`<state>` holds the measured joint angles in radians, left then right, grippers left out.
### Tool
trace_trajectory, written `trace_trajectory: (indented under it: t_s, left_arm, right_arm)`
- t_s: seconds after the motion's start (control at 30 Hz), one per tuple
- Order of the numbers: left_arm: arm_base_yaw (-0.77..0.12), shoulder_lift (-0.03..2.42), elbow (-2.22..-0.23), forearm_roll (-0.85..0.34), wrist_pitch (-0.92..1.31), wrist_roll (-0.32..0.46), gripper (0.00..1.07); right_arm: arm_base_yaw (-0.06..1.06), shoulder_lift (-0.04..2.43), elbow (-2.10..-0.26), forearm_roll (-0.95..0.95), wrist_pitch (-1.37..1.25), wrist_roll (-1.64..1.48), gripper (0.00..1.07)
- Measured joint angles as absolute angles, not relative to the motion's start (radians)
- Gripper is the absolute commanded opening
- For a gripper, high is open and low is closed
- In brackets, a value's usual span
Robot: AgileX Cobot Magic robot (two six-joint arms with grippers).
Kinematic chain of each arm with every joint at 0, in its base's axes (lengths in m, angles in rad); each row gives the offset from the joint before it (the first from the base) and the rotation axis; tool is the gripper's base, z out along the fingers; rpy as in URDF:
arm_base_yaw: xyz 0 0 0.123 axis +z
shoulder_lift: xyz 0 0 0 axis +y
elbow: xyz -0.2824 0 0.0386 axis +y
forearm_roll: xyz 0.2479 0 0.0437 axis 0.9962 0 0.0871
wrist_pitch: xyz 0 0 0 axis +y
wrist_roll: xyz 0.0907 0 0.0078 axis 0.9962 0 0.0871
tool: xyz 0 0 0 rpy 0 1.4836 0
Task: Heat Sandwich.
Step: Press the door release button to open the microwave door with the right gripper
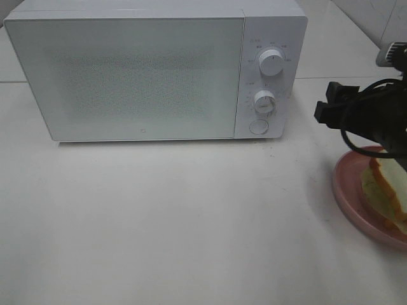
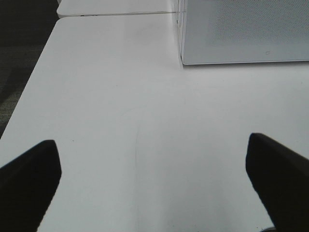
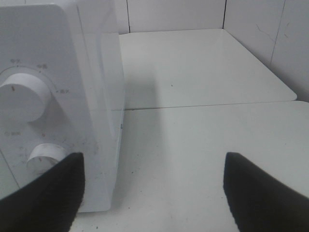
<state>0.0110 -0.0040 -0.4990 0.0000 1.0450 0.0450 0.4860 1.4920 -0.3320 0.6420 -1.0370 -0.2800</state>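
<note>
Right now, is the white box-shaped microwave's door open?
No, the door of the white box-shaped microwave sits shut, flush with its knob panel.

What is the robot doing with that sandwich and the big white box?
The box is a white microwave oven, and its door is shut. The white-bread sandwich sits untouched on a round pink plate on the white table. The robot's right pincer hangs open and empty close to the microwave's round white knobs. The left pincer is open too, over the table.
</note>
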Motion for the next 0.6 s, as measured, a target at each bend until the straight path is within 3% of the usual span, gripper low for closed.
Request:
trace_trajectory:
  t_s: [0.2, 0.6]
  left_arm:
    - [0.011, -0.004, -0.499, 0.000, 1.045, 0.045, 1.03]
    - [0.011, -0.004, -0.499, 0.000, 1.045, 0.045, 1.03]
  right_arm:
    - [0.618, 1.596, -0.328, 0.726, -1.129, -0.284, 0.76]
    - [0.718, 1.723, -0.382, 0.792, -1.184, -0.285, 0.76]
